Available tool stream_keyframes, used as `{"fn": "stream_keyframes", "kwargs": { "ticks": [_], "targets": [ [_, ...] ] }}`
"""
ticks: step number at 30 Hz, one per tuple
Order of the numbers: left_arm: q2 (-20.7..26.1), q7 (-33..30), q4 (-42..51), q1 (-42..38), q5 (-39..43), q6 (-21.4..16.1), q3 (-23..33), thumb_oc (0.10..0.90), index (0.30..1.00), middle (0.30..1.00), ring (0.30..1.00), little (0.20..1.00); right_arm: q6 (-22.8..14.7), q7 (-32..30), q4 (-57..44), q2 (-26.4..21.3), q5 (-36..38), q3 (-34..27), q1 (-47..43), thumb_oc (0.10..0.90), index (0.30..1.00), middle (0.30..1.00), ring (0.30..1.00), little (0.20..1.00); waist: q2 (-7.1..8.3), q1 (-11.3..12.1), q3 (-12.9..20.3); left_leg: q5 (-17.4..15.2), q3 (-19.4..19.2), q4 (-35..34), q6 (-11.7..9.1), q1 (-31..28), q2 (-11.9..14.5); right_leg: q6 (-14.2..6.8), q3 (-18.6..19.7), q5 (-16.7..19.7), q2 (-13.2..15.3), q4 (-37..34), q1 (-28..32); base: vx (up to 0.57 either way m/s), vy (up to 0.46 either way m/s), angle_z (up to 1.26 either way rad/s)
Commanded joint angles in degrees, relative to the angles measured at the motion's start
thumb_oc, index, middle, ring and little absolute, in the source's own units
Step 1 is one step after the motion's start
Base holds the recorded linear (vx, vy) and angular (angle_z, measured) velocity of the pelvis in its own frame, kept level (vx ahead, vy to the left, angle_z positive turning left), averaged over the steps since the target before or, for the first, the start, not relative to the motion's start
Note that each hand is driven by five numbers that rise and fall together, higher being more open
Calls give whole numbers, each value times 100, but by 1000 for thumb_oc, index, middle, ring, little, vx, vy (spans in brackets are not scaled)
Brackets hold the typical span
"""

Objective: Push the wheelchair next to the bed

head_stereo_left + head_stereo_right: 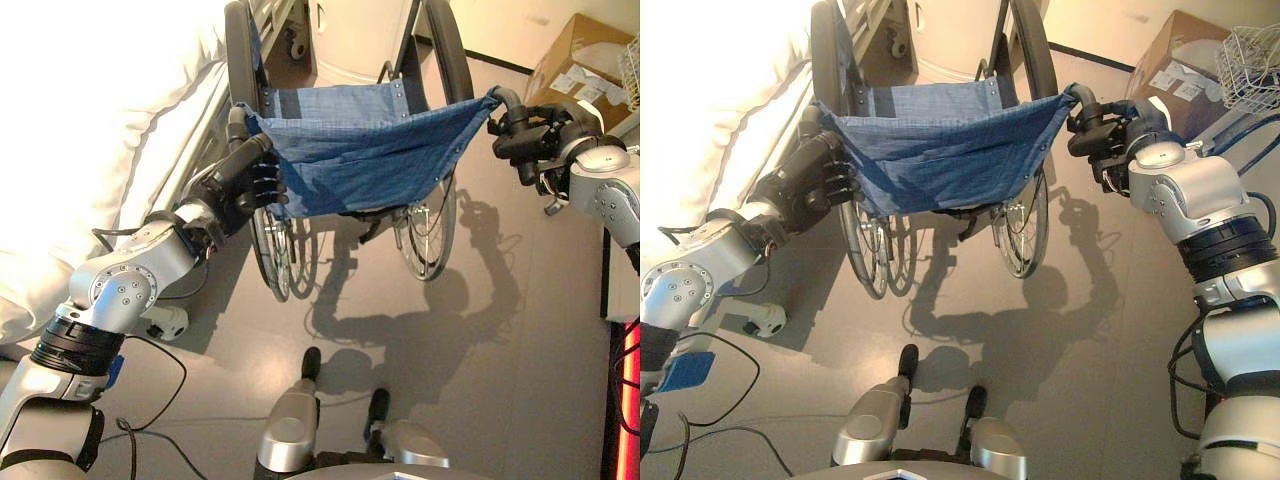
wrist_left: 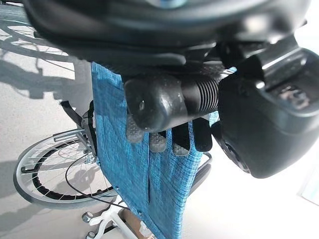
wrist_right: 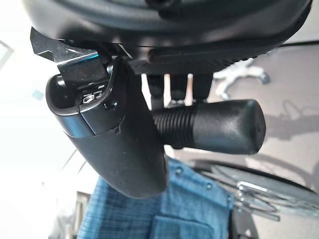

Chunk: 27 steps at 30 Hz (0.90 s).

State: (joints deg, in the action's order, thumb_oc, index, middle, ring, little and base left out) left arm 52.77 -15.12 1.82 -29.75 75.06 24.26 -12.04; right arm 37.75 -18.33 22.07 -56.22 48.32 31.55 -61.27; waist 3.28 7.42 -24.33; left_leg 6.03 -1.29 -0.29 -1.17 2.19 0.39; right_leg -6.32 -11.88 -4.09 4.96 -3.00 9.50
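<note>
The left robot hand [image 1: 255,180] is curled round the wheelchair's [image 1: 350,150] left push handle [image 2: 169,102]; the right robot hand [image 1: 1110,135] grips the right push handle [image 3: 219,124]; the wheelchair stands on grey floor [image 1: 470,340], just beside the white bed [image 1: 100,120] at its left; a cardboard box [image 1: 580,55] and wire basket [image 1: 1250,65] sit far right.

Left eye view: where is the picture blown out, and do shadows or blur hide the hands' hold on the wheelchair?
Left eye view: the bed is washed white by glare; the wheelchair throws a hard shadow on the floor, clear of both grips. Left wrist view: left hand curled round its push handle, close and soft. Right wrist view: right hand round its own handle, backdrop overexposed.
</note>
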Motion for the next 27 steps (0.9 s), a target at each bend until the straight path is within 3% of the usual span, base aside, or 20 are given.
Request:
{"fn": "stream_keyframes", "kwargs": {
  "ticks": [1, 13, 20, 27],
  "targets": [
    [94, 62, -210, -839, -28, -848, 272, 800, 900, 900, 900, 900, -686, 277, -678, 120, 339, 212, 201, 800, 900, 900, 900, 900, -45, -16, 1773, -306, -38, -24, -185, -172, -22, -80, -95, 531, 175, 137, -449, -7, -32, -5],
    [394, -172, -38, -531, 54, -839, 742, 800, 900, 900, 900, 900, -783, 61, -1006, -331, 455, -139, 371, 800, 900, 900, 900, 900, -97, -74, 1944, -305, -32, -206, -247, -372, 61, -21, -177, 419, 83, 142, -360, -3, -8, -1],
    [604, -127, 187, 252, 308, -578, 1560, 800, 900, 900, 900, 900, -709, 17, -1406, -964, 491, -785, 793, 800, 900, 900, 900, 900, -101, -91, 1974, -290, -24, -312, -262, -432, 92, -16, -213, 395, 58, 121, -341, 0, 0, 0],
    [790, -7, 317, 1055, 208, -463, 2389, 800, 900, 900, 900, 900, -632, -47, -1495, -1704, 71, -1697, 1460, 800, 900, 900, 900, 900, -88, -97, 2004, -280, -34, -381, -273, -429, 113, -22, -290, 363, 41, 112, -345, -10, -13, 4]
  ]
}}
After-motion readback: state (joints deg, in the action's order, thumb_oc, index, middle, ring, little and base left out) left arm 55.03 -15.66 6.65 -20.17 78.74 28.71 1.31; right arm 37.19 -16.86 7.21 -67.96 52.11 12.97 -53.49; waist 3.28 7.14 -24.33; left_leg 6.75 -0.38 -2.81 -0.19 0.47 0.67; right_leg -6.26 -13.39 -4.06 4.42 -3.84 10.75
